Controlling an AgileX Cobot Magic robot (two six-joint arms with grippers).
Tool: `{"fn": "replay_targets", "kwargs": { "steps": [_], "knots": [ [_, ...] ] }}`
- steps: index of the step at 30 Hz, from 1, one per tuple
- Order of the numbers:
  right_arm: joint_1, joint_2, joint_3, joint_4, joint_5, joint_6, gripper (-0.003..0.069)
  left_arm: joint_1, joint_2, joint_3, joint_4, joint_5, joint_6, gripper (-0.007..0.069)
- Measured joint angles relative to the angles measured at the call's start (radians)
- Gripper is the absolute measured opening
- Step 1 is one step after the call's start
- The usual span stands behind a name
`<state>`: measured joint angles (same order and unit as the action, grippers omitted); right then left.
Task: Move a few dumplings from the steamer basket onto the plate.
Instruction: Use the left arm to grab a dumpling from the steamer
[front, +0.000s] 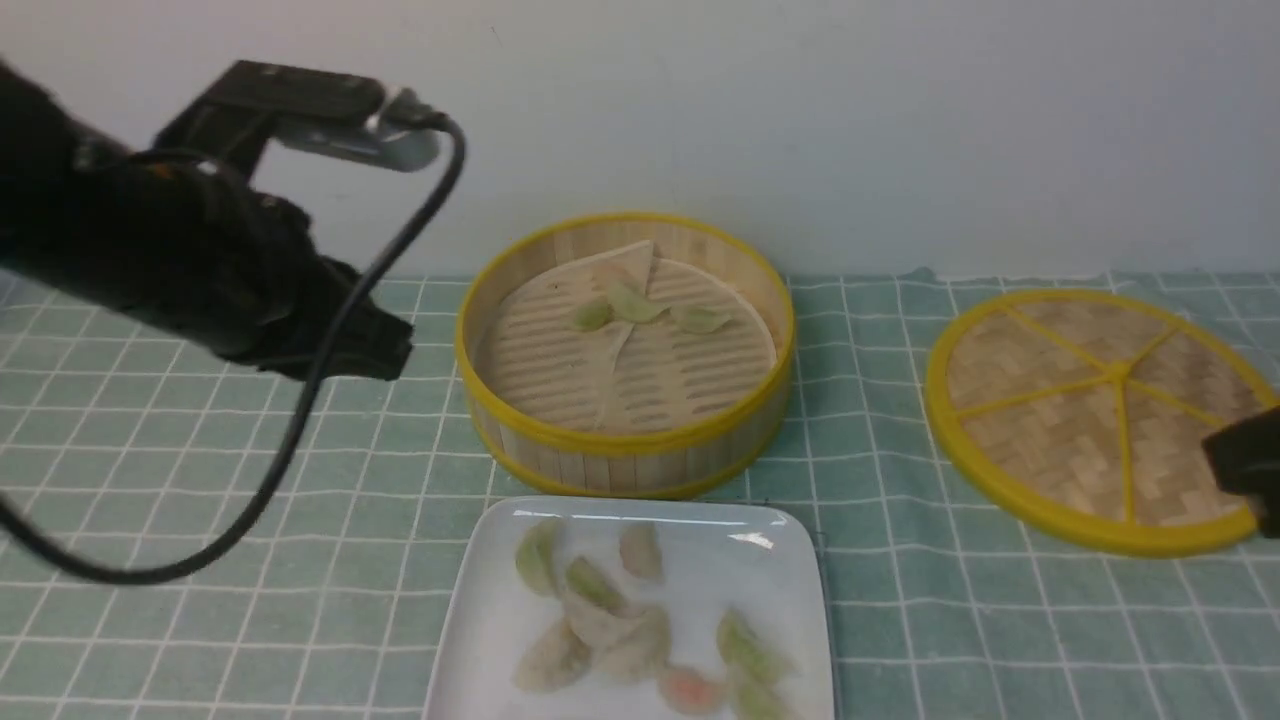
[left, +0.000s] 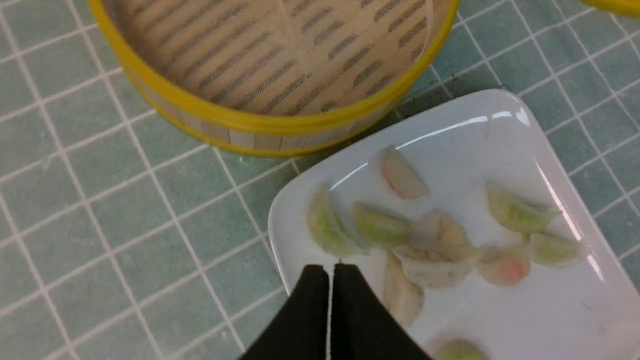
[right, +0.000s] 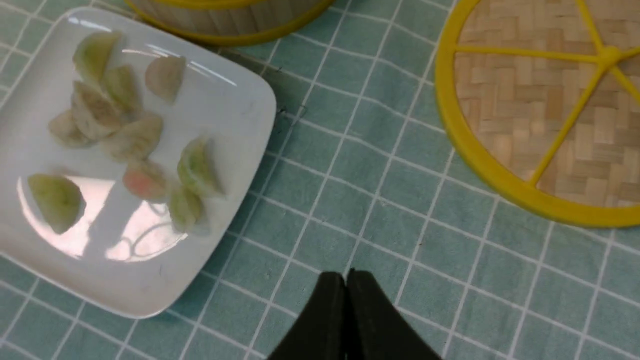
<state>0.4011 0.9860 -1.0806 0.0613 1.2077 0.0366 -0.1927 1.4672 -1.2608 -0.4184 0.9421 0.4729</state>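
Note:
The steamer basket (front: 625, 440) stands mid-table with three pale green dumplings (front: 640, 305) on its liner. In front of it the white square plate (front: 480, 620) holds several dumplings (front: 598, 588), green, whitish and one pinkish (left: 505, 267). My left gripper (front: 395, 345) hangs raised to the left of the basket, shut and empty. In the left wrist view its tips (left: 330, 270) are over the plate's (left: 500, 320) edge, near a green dumpling (left: 327, 227). My right gripper (right: 346, 276) is shut and empty over the cloth between plate (right: 235, 100) and lid.
The flat woven lid (front: 1100, 420) with its yellow rim lies at the right, and the right gripper (front: 1245, 465) overlaps its right edge. A green checked cloth (front: 900, 600) covers the table. A black cable (front: 300, 430) loops down from the left arm. A wall stands behind the basket.

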Motion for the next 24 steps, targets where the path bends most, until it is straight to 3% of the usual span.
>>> {"fn": "replay_targets", "kwargs": {
  "steps": [5,16,24],
  "knots": [
    [0.000,0.032,0.000,0.027,-0.016,-0.013,-0.0015,-0.054,0.221,-0.208,0.068,0.033,0.054,-0.0006],
    [0.000,0.032,0.000,0.027,-0.021,-0.017,-0.0015,-0.063,0.626,-0.620,0.103,0.013,0.109,0.0027],
    [0.000,0.032,0.000,0.027,-0.025,-0.017,-0.0015,-0.064,0.887,-0.787,0.103,-0.142,0.142,0.0319]
  ]
}}
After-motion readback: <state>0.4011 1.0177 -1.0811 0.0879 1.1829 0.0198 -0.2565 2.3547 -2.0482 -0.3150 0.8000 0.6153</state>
